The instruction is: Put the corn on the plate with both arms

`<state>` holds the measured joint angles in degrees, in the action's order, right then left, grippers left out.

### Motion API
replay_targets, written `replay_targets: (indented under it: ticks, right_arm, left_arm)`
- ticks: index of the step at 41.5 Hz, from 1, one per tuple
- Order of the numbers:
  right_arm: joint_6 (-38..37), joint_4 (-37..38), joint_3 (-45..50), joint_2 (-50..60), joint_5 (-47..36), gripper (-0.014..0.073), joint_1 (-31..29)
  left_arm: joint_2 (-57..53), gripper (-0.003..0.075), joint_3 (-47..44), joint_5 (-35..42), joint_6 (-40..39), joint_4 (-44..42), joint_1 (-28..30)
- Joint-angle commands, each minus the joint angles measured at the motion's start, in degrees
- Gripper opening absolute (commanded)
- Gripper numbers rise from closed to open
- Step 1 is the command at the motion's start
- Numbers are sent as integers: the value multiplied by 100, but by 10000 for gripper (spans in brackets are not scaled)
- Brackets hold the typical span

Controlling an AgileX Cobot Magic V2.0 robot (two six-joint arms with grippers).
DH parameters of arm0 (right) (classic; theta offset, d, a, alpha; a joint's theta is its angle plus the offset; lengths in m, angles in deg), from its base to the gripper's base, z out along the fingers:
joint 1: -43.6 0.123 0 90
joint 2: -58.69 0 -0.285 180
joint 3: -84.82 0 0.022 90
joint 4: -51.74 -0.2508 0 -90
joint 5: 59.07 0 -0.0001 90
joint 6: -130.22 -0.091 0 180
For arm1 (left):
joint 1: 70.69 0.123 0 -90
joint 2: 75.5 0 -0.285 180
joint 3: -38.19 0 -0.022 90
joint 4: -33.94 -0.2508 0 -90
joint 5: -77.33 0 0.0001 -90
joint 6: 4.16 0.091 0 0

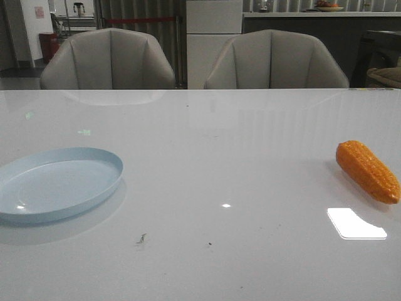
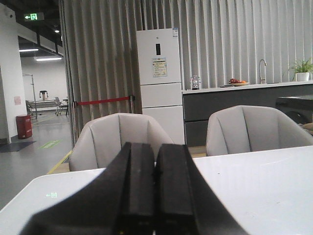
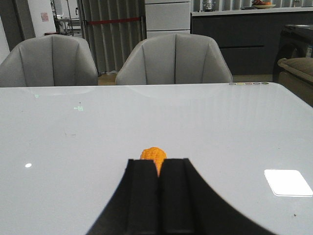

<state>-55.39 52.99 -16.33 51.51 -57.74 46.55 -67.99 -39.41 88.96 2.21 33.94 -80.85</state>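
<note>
Leftmost, the plate [image 1: 56,183] lay flat and bare on the white worktop [image 1: 219,157], near its left edge. Well apart from it, at the far right, the corn [image 1: 368,170] rested on its side, its tapered end toward the near right. Neither arm showed in the front view. From the left wrist, the left tool [image 2: 155,196] had its fingers pressed together, holding nothing. From the right wrist, the right tool [image 3: 159,196] was likewise closed and bare, with the corn just beyond its tips.
</note>
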Motion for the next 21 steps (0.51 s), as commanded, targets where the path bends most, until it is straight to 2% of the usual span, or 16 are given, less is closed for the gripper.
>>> replay_targets:
  ticks: [1, 21]
  right_arm:
    - [25, 26, -122, 135, -491, 57, -27]
    - [25, 26, -122, 135, -491, 57, -27]
  left_arm:
    - [-88, 89, -208, 414, -33, 32, -47]
    - [-88, 89, -208, 372, -33, 32, -47]
